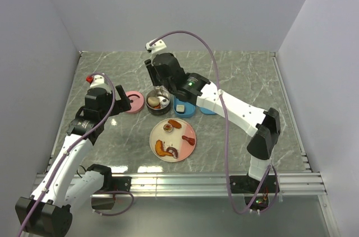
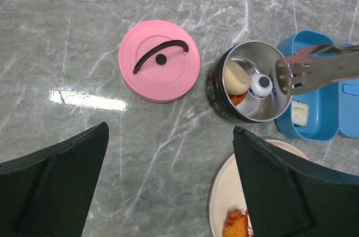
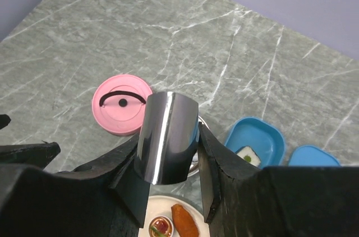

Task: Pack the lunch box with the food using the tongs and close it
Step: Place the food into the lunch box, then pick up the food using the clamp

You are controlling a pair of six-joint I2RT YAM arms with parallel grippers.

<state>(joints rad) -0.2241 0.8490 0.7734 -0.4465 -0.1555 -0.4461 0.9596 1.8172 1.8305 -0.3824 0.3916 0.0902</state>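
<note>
My right gripper [image 1: 159,83] is shut on the silver tongs [image 3: 167,130], fingers pressed on both arms near the joined end. The tong tips [image 2: 314,69] hang over the open steel lunch box [image 2: 221,88], with nothing between them. Inside it lie a beige bun [image 2: 235,76], a white roll with a dark centre [image 2: 261,86] and an orange piece. A white sushi square [image 2: 299,114] sits in the blue tray [image 2: 314,128]. More food, an orange shrimp [image 1: 162,148], a red sausage [image 1: 190,140] and a brown round [image 1: 168,128], lies on the white plate [image 1: 155,136]. My left gripper [image 2: 168,186] hangs open above bare table.
The pink lid [image 1: 133,102] with a black handle lies flat just left of the steel box. A second blue piece [image 1: 207,108] sits right of the blue tray. Grey walls close in the marble table on three sides.
</note>
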